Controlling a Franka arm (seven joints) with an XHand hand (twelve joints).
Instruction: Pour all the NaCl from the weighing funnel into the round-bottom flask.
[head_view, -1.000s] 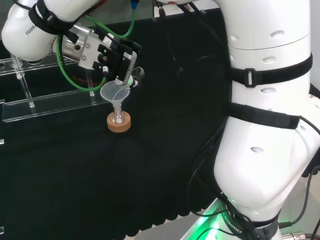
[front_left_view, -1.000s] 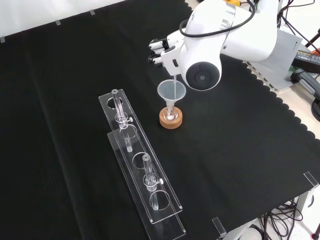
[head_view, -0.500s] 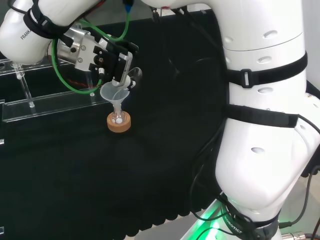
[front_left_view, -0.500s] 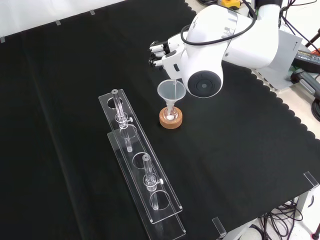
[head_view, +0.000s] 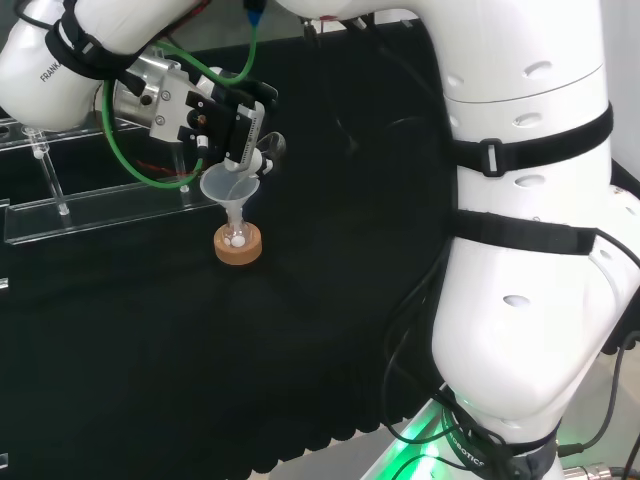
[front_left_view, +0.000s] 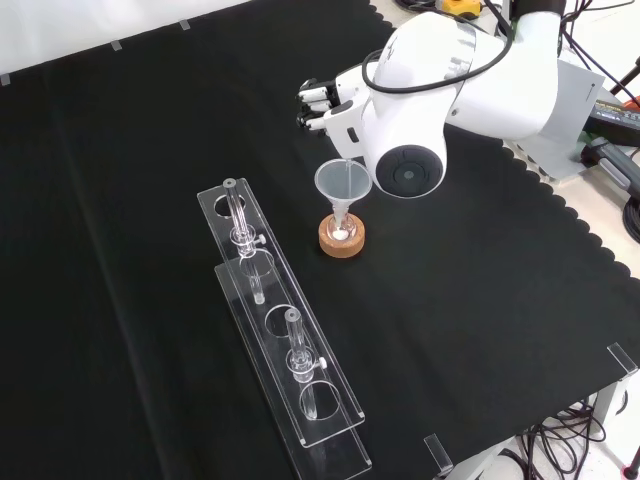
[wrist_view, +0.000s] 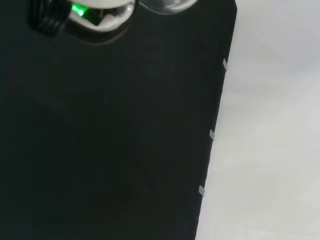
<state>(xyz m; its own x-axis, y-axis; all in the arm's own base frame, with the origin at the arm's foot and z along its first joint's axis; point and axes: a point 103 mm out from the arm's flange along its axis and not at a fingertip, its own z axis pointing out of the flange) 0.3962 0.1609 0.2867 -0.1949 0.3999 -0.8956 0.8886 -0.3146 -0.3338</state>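
Observation:
A small round-bottom flask (head_view: 236, 236) with white grains in it stands on a cork ring (head_view: 238, 247) mid-cloth. A clear plastic funnel (head_view: 232, 187) sits in its neck. In the head view the black and white hand (head_view: 222, 113) hangs just above and left of that funnel, fingers curled round a small clear weighing funnel (head_view: 268, 149) tilted over the funnel's rim. In the front view the hand (front_left_view: 320, 101) shows above the funnel (front_left_view: 343, 181) and cork ring (front_left_view: 342, 238), partly behind the arm's white link (front_left_view: 405, 140).
A clear two-tier rack with upright glass tubes lies left of the flask in the front view; in the head view the rack (head_view: 95, 205) sits behind the hand. The cloth's edge (wrist_view: 215, 130) with tape marks shows in the wrist view.
The hand and wrist have hardly moved, still over the funnel. The flask, funnel and rack have not moved.

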